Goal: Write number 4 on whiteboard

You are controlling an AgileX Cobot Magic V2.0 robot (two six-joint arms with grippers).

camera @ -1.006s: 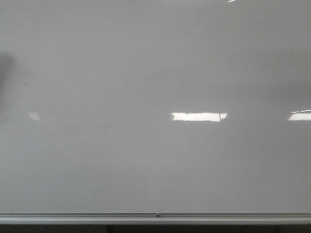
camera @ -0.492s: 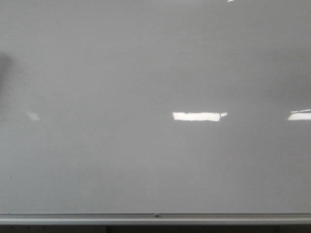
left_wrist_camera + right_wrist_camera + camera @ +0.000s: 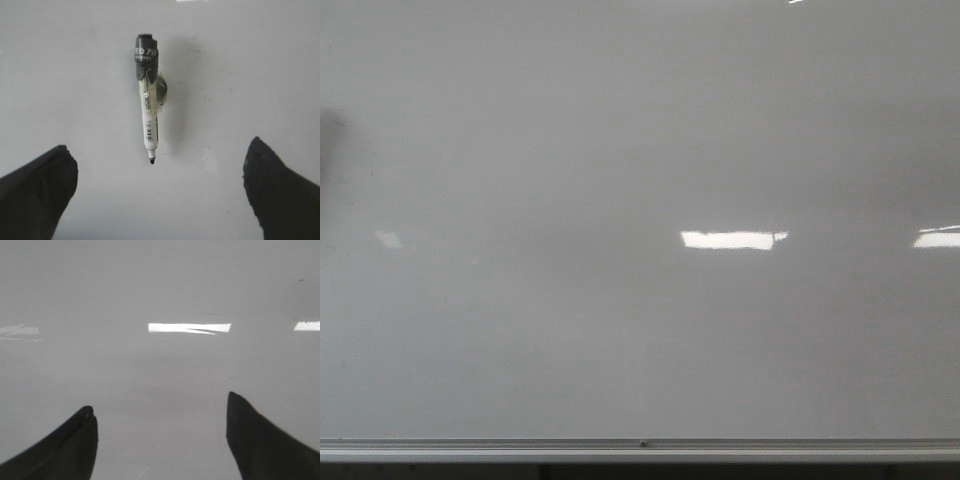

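1. Glossy pale grey, the whiteboard [image 3: 620,330] fills nearly the whole front view, with its silver frame rail [image 3: 640,447] running along the lower edge; it stands upright here, and no stroke of the number 4 shows on it anywhere, so I judge the writing not yet begun.
2. In the left wrist view a marker [image 3: 147,97] sits on the board surface, uncapped, its dark tip towards the left pincer [image 3: 160,192] and its black end away from it. It seems laid out so that the pincer can come forward onto the barrel.
3. The left pincer is spread wide and holds nothing; its two dark fingers [image 3: 35,190] stand well apart to either side, and the marker's tip sits just beyond the gap between them.
4. The right pincer [image 3: 160,440] is likewise wide and empty, hovering in front of bare board with only bright light reflections [image 3: 189,327] ahead of it.
5. Neither arm shows in the front view, and I cannot tell from the wrist views which corner the marker lies near.
6. Open room is generous: nothing crowds the marker, and the board offers a broad unmarked field for the figure. The rail at the lower edge is the only raised border in sight.
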